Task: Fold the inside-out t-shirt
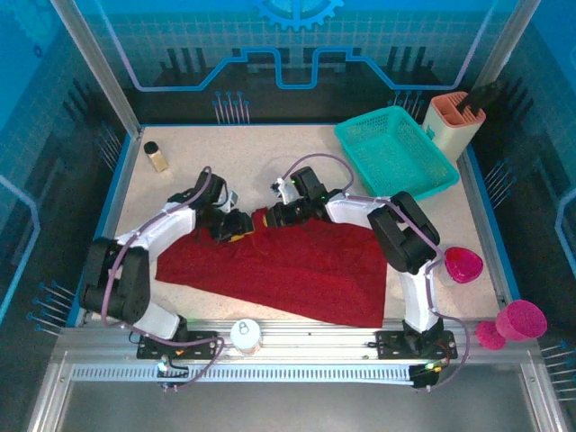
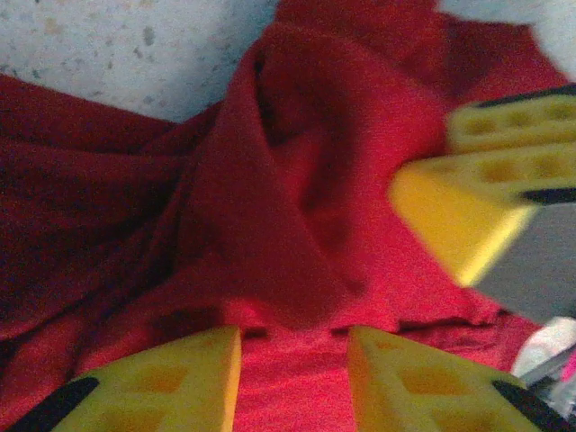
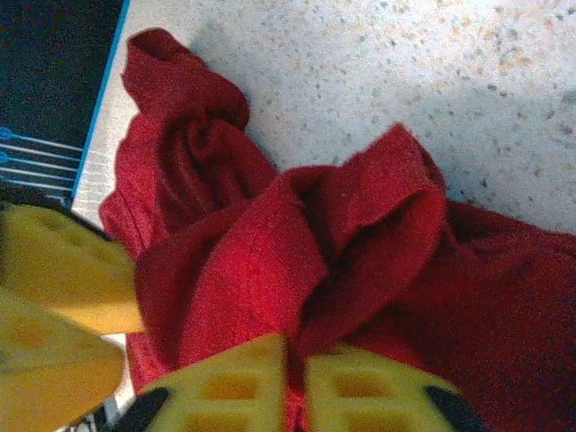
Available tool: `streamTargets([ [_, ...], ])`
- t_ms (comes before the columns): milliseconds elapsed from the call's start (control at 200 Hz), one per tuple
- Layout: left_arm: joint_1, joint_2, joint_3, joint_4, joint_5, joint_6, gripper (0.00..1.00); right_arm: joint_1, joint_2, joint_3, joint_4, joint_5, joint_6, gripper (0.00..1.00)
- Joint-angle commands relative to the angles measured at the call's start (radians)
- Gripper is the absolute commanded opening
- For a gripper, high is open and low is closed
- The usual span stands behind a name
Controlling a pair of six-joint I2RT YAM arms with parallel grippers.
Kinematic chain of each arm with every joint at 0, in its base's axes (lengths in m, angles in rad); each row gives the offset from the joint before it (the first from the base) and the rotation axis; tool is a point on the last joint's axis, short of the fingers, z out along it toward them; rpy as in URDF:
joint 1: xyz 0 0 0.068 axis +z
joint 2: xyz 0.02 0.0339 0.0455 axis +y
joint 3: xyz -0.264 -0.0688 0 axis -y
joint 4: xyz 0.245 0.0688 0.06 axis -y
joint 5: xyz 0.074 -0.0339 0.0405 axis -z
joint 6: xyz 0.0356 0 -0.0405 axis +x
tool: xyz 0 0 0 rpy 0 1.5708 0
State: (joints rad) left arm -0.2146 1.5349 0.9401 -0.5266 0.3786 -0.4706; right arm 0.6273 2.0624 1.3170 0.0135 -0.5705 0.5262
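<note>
We judge the inside-out t-shirt (image 1: pixel 297 265) soft, limp: grip bunched edges. Right jaws clamp a fold; left jaws stand part-open, straddling cloth.

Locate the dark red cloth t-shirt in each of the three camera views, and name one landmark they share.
Top external: the dark red cloth t-shirt lies spread at centre-front of the pale speckled tabletop.
Left wrist: bunched across the middle, above the left gripper.
Right wrist: a raised fold at centre, pinched by the right gripper.
Shared landmark: that speckled tabletop, bare beyond the cloth's edge.
</note>
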Motion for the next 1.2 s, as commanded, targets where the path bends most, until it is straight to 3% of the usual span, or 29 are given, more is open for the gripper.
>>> streamTargets([
  [0,-0.004,0.042,0.054,-0.032,-0.053,0.046,0.26,-0.003,-0.025,0.037,0.028,-0.046,0.016,0.0],
  [90,-0.002,0.04,0.08,-0.039,-0.091,0.073,0.0,-0.015,-0.056,0.047,0.029,-0.049,0.027,0.0],
  [325,0.094,-0.017,0.152,0.018,-0.026,0.101,0.0,-0.033,-0.049,0.155,0.033,-0.054,-0.026,0.0],
  [345,0.106,-0.017,0.156,0.027,-0.015,0.101,0.05,-0.03,-0.041,0.17,0.037,-0.054,-0.041,0.0],
  [400,0.132,-0.009,0.169,0.055,0.016,0.107,0.31,-0.025,-0.014,0.223,0.038,-0.045,-0.083,0.0],
  [420,0.143,-0.004,0.174,0.062,0.026,0.111,0.34,-0.023,-0.005,0.239,0.036,-0.042,-0.094,0.0],
  [625,0.204,0.054,0.22,0.164,0.192,0.16,0.38,-0.011,0.044,0.298,0.09,-0.097,-0.11,0.04],
  [841,0.196,0.07,0.157,0.305,0.253,0.088,0.4,-0.028,0.01,0.221,0.07,-0.001,-0.101,0.04],
  [1031,0.176,-0.036,0.076,0.288,0.157,0.043,0.4,-0.046,-0.031,0.15,0.15,-0.032,0.054,0.04],
  [1116,0.151,-0.137,0.035,0.189,0.063,-0.018,0.4,-0.035,-0.094,0.027,0.172,0.028,0.157,0.05],
  [1196,0.073,-0.247,-0.04,0.164,0.034,-0.074,0.41,-0.017,-0.174,-0.129,0.247,0.076,0.253,0.05],
])
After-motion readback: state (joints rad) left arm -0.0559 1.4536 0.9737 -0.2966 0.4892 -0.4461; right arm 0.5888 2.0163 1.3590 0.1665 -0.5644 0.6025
